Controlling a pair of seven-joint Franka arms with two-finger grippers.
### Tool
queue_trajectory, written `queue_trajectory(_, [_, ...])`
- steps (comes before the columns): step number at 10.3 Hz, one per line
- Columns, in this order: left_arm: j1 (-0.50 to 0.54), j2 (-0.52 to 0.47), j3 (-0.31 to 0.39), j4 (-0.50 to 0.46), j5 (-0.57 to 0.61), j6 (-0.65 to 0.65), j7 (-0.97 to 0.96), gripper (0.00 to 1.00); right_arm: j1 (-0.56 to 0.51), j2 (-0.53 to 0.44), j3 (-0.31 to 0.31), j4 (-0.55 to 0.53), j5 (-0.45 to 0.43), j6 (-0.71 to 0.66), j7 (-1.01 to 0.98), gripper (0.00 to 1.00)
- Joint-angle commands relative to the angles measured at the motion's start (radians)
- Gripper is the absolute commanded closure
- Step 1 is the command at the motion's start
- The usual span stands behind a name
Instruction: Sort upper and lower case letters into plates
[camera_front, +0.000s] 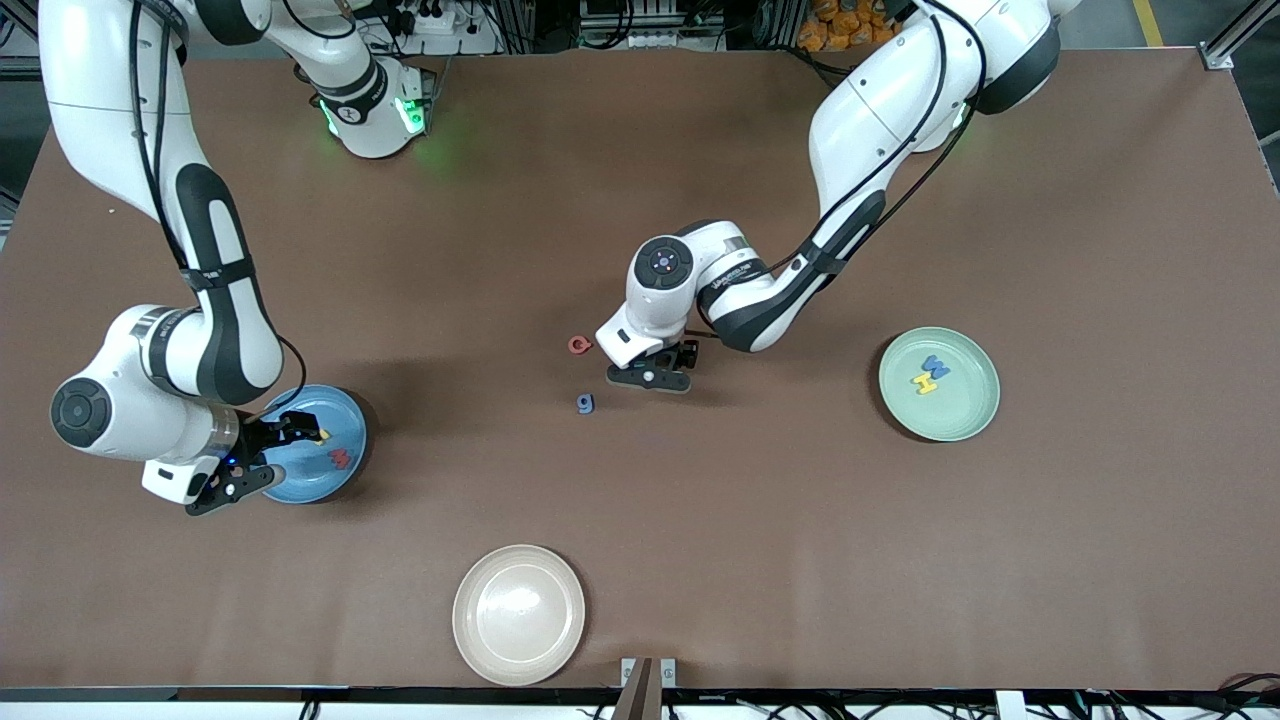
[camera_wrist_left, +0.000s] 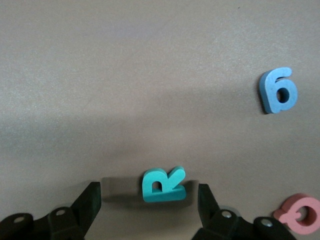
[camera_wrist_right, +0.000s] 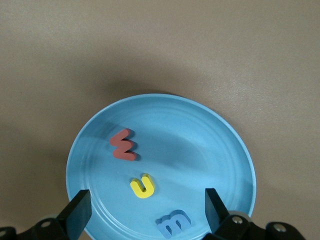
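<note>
The left tool sits low at the middle of the counter, its two fingers spread to either side of a teal R with a gap on each side, so it grips nothing yet; I judge it is placed this way so the fingers can pinch the letter across its width. The R seems to stand up on its edge on the counter rather than lying flat, its long axis running crosswise from one finger toward the other, its legs pointing toward one finger. Just beside this tool lie a red letter, ring-shaped with a small tail, and a blue g, the g nearer the front camera than the red one; both lie flat and apart from each other. Toward the left arm's end rests the mint green plate, holding a blue W and a yellow H, which fits an upper-case pile. The right tool hangs over the blue plate with fingers wide and empty, apparently waiting. In that plate lie a red w, a yellow u and a blue m, all flat and apart. A beige plate sits unused at the counter's near edge.
</note>
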Motion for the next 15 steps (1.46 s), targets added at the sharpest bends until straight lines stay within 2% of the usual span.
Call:
queue_trajectory(1, [-0.046,0.035,0.031,0.056,0.029,0.006,0.006,0.15,-0.015,-0.007,0.011,-0.011,-0.006,0.008,-0.017,0.0])
queue_trajectory(3, [-0.046,0.039,0.032,0.064,0.029,0.006,0.006,0.18,-0.015,-0.007,0.011,-0.011,-0.006,0.008,-0.017,0.0])
queue_trajectory(5, [-0.046,0.044,0.032,0.064,0.029,0.006,0.006,0.27,-0.015,-0.007,0.011,-0.012,-0.005,0.008,-0.017,0.0])
queue_trajectory(6, [-0.046,0.044,0.032,0.064,0.029,0.006,0.006,0.39,-0.015,-0.007,0.011,-0.011,-0.005,0.007,-0.017,0.0])
queue_trajectory(9, [-0.044,0.041,0.032,0.059,0.02,0.005,0.0,0.93,-0.012,-0.007,0.011,-0.011,-0.005,0.007,-0.017,0.0])
queue_trajectory(10, [-0.041,0.036,0.032,0.058,0.02,0.005,-0.003,1.0,-0.008,-0.009,0.011,-0.011,-0.005,0.007,-0.016,0.0])
queue_trajectory(13, [0.0,-0.02,0.031,0.042,0.015,-0.067,-0.009,1.0,0.056,-0.009,0.011,0.007,-0.011,0.004,-0.006,0.0])
queue_trajectory(15, [0.089,-0.079,-0.029,0.041,0.015,-0.209,-0.004,1.0,0.13,-0.005,0.011,0.03,0.0,0.005,0.004,0.0])
